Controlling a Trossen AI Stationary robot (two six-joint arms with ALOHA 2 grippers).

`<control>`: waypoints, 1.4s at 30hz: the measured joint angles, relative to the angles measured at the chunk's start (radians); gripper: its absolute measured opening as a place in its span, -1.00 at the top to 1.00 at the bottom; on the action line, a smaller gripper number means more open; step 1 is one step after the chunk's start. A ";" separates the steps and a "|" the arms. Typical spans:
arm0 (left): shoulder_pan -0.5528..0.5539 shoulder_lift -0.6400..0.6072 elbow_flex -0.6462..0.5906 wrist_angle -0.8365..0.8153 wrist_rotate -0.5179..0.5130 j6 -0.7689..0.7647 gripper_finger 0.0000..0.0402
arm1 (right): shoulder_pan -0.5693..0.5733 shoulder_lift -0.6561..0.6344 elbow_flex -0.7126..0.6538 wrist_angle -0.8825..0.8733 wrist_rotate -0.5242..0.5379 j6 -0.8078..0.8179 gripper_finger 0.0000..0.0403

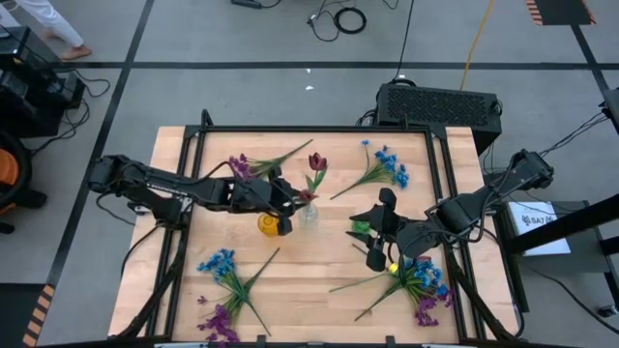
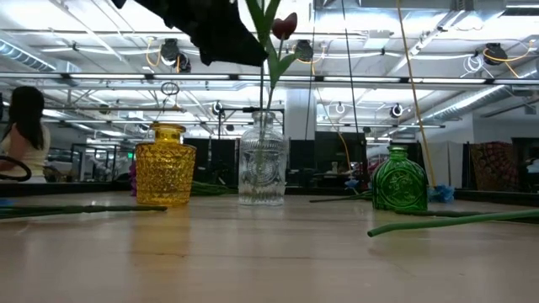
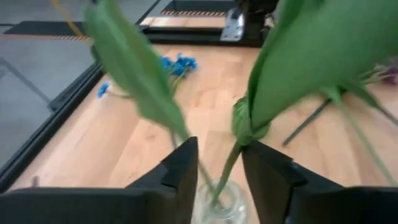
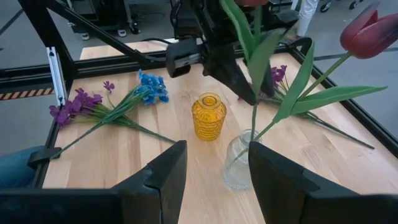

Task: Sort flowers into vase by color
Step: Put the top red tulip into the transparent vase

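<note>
My left claw (image 3: 216,171) hangs right over the clear vase (image 3: 217,205), fingers a little apart with the red tulip's stem (image 3: 225,174) between them, its foot already down in the vase. I judge the step is letting go: spread further, rise straight, avoid snagging the leaves. My right claw (image 4: 213,171), half open and empty, waits nearby. Its wrist view shows the red bloom (image 4: 368,28) leaning out; the low view adds the yellow vase (image 2: 164,164) and the green vase (image 2: 399,180).
</note>
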 joint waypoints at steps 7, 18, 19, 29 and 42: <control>0.013 -0.036 0.000 -0.061 -0.006 -0.008 0.27 | 0.000 0.000 0.000 0.000 0.000 -0.006 0.19; 0.012 -0.094 0.001 -0.232 0.004 -0.032 0.32 | 0.000 0.000 0.000 0.000 0.000 -0.006 0.19; 0.012 -0.094 0.001 -0.228 0.004 -0.033 0.32 | 0.000 0.000 0.000 0.000 0.000 -0.006 0.19; -0.017 -0.094 0.001 -0.383 0.022 -0.025 0.00 | 0.000 0.000 0.000 0.000 0.000 -0.005 0.19; 0.012 -0.086 -0.132 -0.240 0.023 0.136 -0.03 | 0.000 0.024 0.000 0.000 0.000 -0.006 0.19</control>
